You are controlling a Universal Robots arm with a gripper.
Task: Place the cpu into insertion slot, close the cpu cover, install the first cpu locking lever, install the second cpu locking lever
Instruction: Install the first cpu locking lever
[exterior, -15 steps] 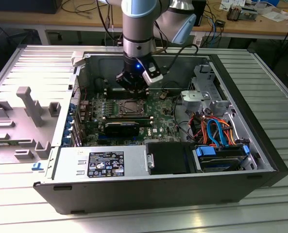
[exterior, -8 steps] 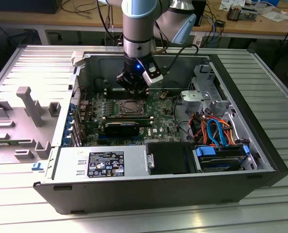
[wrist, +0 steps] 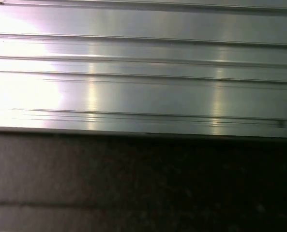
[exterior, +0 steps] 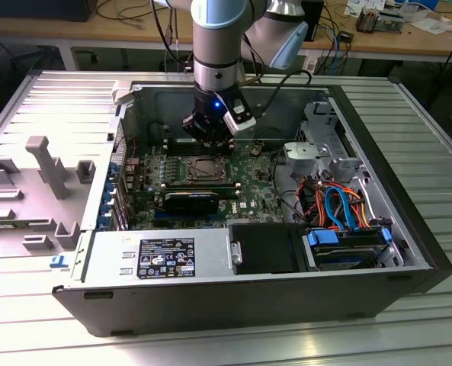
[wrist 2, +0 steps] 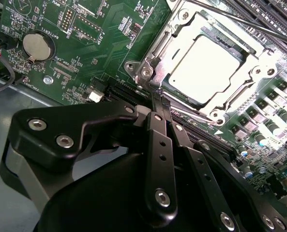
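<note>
From the exterior view I see my one gripper (exterior: 210,134) hanging inside the open computer case (exterior: 378,229), just above the green motherboard (exterior: 256,187) at the far edge of the insertion slot (exterior: 201,169). The second wrist view adds detail: its fingers (wrist 2: 161,108) are pressed together, holding nothing, tips at the socket's rim. One cpu (wrist 2: 208,67) sits in the slot, the cpu cover (wrist 2: 155,58) down around it. The first wrist view gives ribbed aluminium worktop (wrist: 143,72).

open computer case (exterior: 408,252), green motherboard (wrist 2: 51,72), coin battery (wrist 2: 38,46)
</note>
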